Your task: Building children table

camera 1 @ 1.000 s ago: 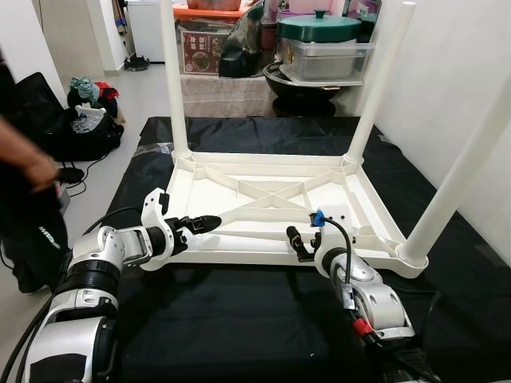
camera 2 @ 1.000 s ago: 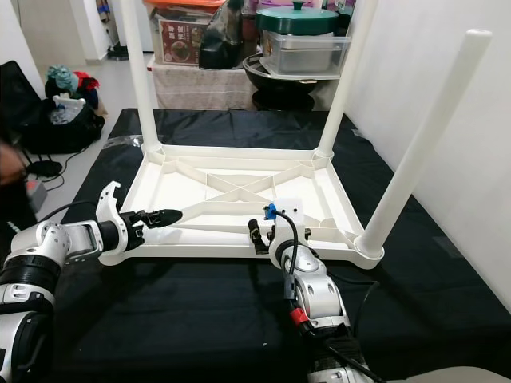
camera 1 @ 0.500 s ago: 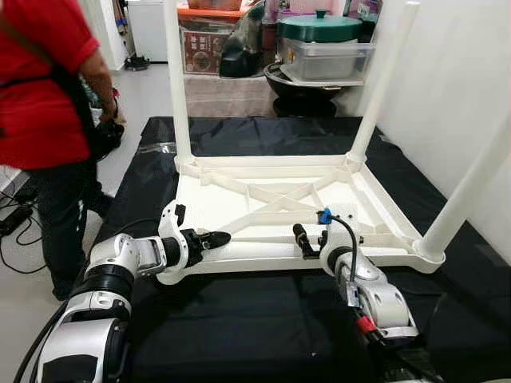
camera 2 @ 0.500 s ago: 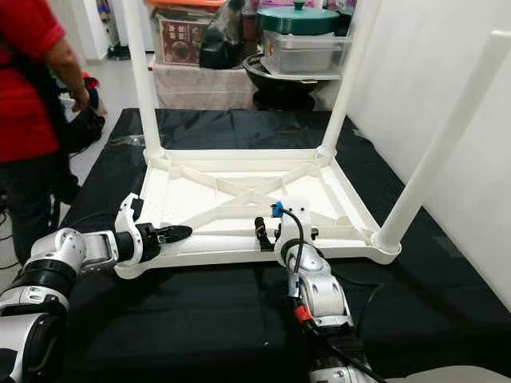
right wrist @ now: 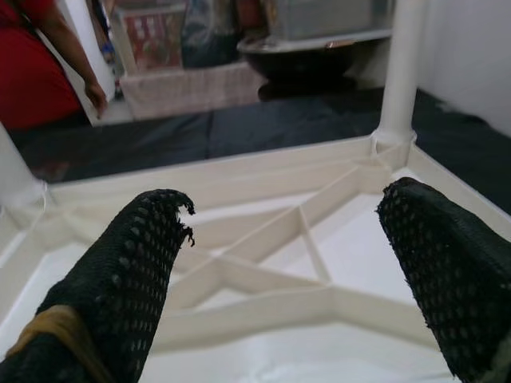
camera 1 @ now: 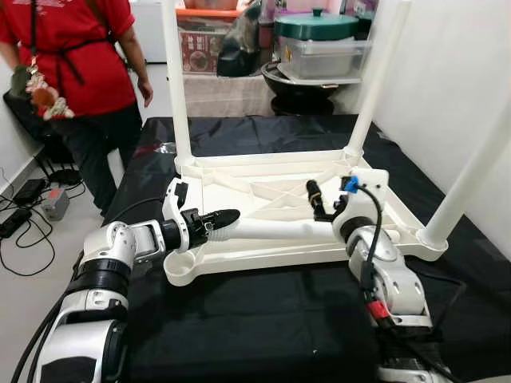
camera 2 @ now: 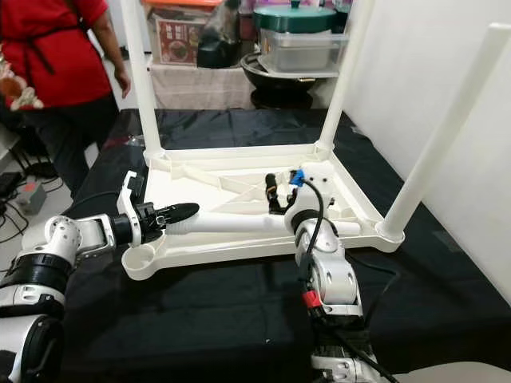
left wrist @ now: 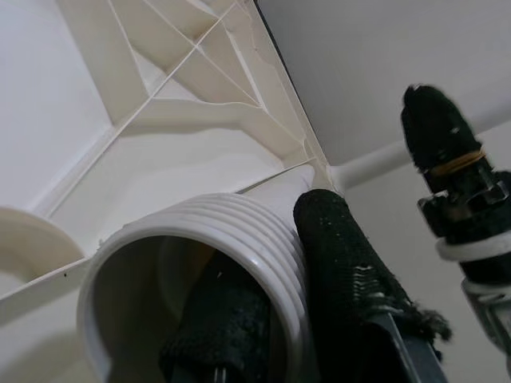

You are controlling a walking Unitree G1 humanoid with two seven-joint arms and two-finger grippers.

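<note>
The white children's table [camera 1: 263,259] lies upside down on a black mat, with three legs standing up from its corners. Its near left corner socket [camera 1: 180,267] holds no leg. A loose white leg [camera 1: 279,230] lies along the front rim. My left gripper [camera 1: 219,218] is shut on the leg's threaded end [left wrist: 200,239], one finger [left wrist: 343,255] outside and one inside the tube. My right gripper [camera 1: 314,198] hovers open above the leg's other end, its fingers [right wrist: 136,263] spread over the ribbed underside with nothing between them.
A person in a red shirt [camera 1: 80,56] stands at the back left beside the mat. Pots and a storage box [camera 1: 319,40] are stacked behind the table. A white wall runs close on the right. Cables and a power strip [camera 1: 52,203] lie on the floor at left.
The right gripper has risen from the front rim to above the table's underside. The left gripper keeps its hold on the leg. The person has walked to the back left.
</note>
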